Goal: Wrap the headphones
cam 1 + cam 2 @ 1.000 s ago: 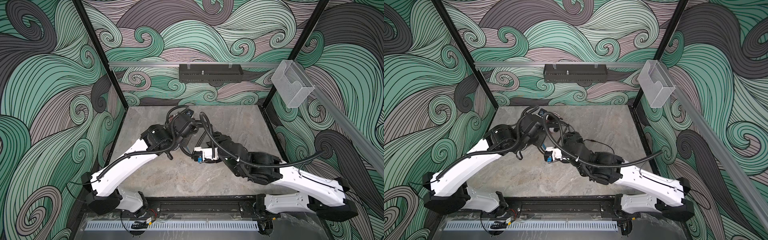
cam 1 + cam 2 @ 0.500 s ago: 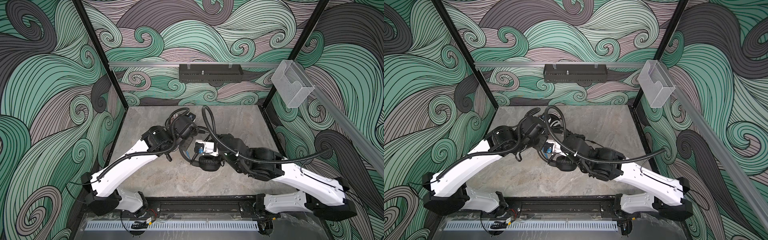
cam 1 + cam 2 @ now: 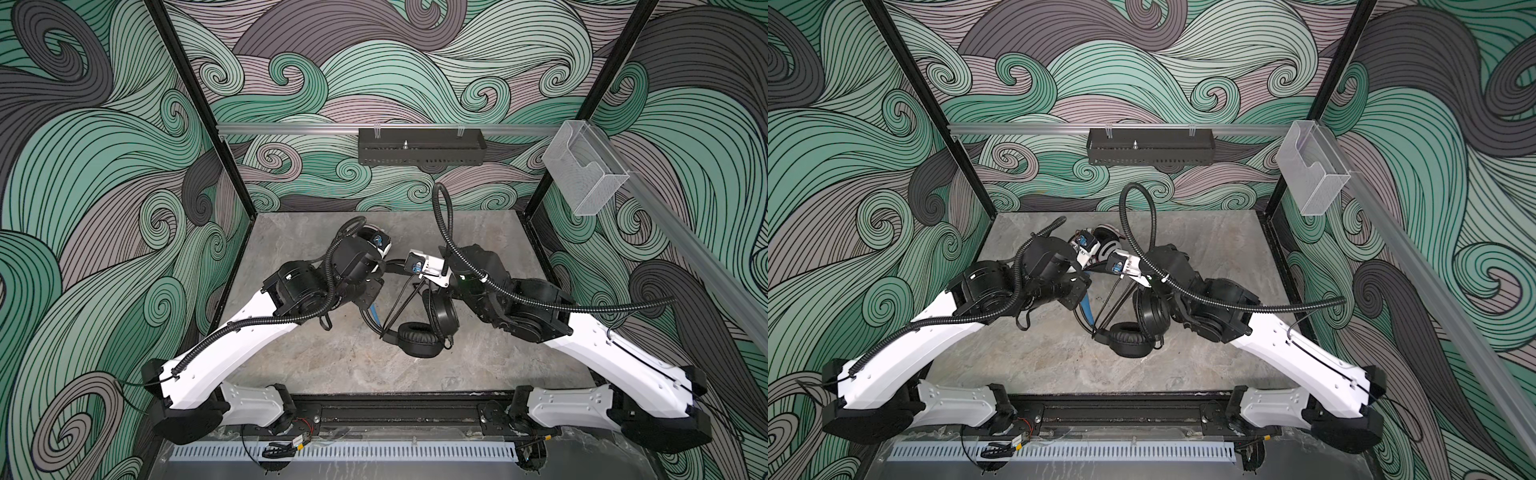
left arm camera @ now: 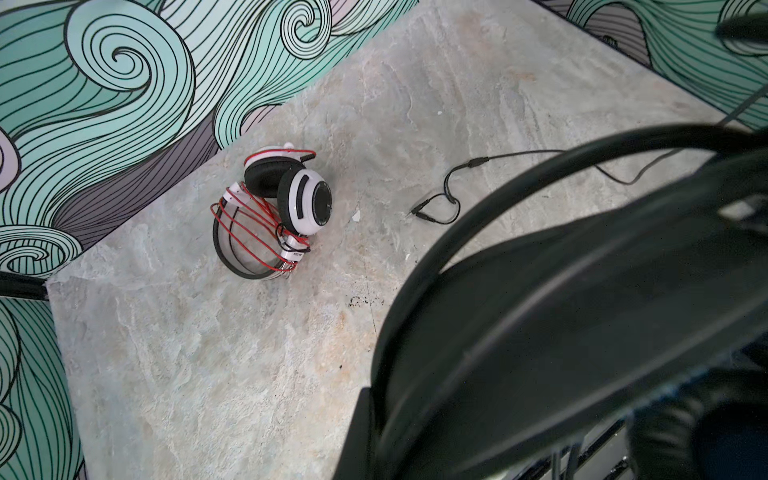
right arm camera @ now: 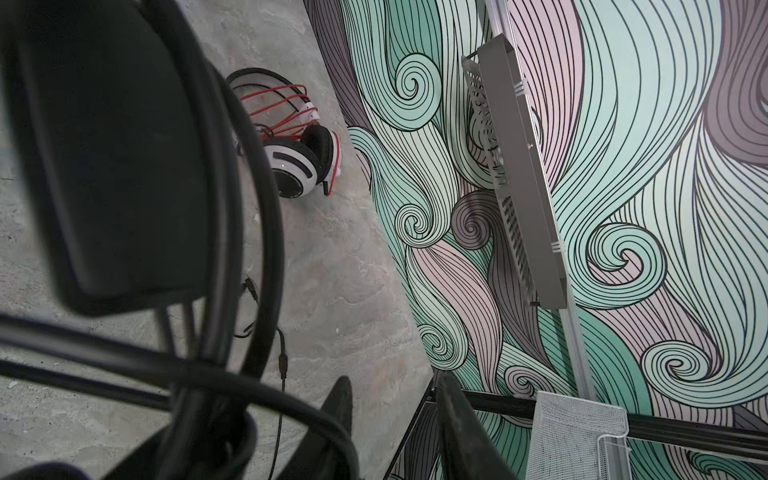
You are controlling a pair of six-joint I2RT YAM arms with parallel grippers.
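The black headphones (image 3: 420, 340) hang over the middle of the floor, ear cups low, one flat and one on edge. My left gripper (image 3: 369, 296) is shut on their headband, whose blue lining (image 3: 376, 312) shows just below it. The black band (image 4: 540, 257) fills the lower right of the left wrist view. My right gripper (image 5: 395, 382) stands open beside the cups, floor showing between its fingers. The black cord (image 3: 402, 305) runs taut from it to the cups and crosses one finger (image 5: 332, 419). Its plug end (image 4: 432, 208) lies on the floor. The white headphones (image 4: 286, 208) lie at the back, red cord wound round them.
A black rack (image 3: 419, 145) hangs on the back wall. A white mesh bin sits on the right rail by the corner post. Patterned walls close three sides of the stone floor (image 3: 332, 365).
My right gripper has drawn back from the left one, up and toward the rear, pulling the cord taut. The black ear cups have come into view. The left arm has barely moved.
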